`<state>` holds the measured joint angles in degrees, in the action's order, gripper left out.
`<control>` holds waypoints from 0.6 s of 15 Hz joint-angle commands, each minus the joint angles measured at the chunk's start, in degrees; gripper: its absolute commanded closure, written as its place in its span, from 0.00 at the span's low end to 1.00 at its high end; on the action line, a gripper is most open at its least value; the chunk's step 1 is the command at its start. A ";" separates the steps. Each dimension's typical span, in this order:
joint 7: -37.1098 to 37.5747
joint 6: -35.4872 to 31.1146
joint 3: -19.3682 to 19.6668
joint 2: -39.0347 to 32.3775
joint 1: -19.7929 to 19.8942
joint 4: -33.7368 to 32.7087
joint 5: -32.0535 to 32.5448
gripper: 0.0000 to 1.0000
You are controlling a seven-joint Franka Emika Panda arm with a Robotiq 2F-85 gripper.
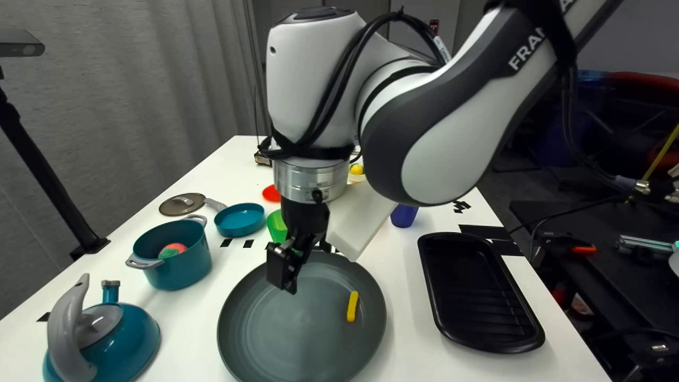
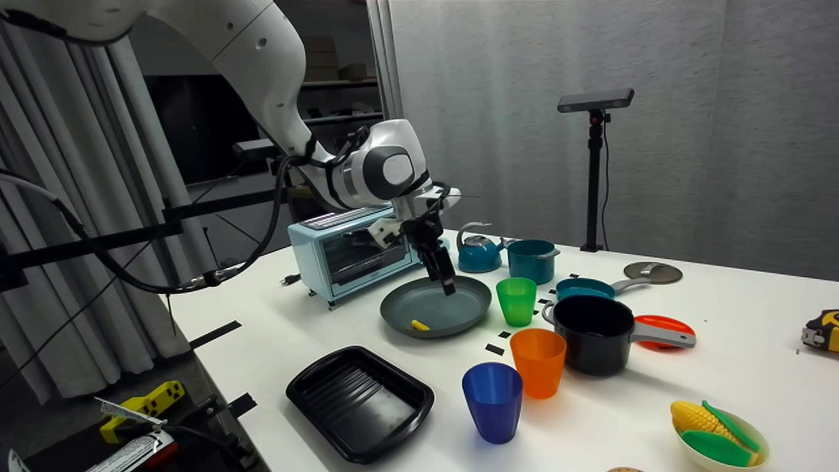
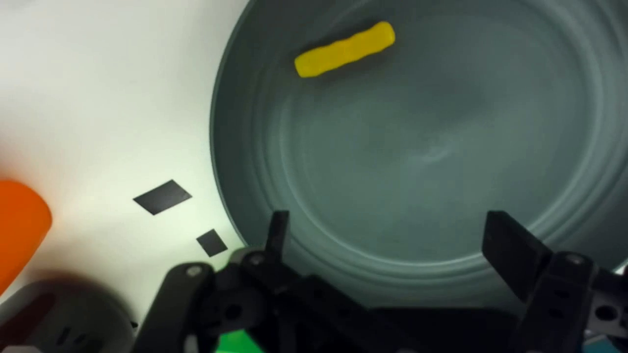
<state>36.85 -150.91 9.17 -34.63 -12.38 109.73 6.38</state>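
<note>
My gripper (image 3: 387, 233) hangs spread and empty above the grey pan (image 3: 441, 122); farther up the wrist view lies the yellow stick (image 3: 345, 49), its long axis nearly parallel to my opening line.

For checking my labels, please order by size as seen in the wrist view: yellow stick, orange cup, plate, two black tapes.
1. Plate
2. Yellow stick
3. Larger tape
4. Smaller tape
Orange cup: cut off by the edge, so unranked.

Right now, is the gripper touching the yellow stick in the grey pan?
Apart. The wrist view shows the open gripper well clear of the yellow stick, with bare grey pan between them.
</note>
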 commanded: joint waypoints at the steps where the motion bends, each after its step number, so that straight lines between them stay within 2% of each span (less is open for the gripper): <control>1: -1.08 -4.74 0.18 4.69 -1.13 8.36 0.42 0.00; 4: 1.66 -7.75 1.65 6.17 -3.53 12.13 0.87 0.00; 5: 1.30 -8.44 1.85 6.41 -3.24 13.00 0.53 0.00; 9: 5.89 -9.00 4.52 5.15 -5.11 13.20 0.32 0.00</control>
<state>39.03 -158.54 11.09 -30.44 -15.59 121.05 6.37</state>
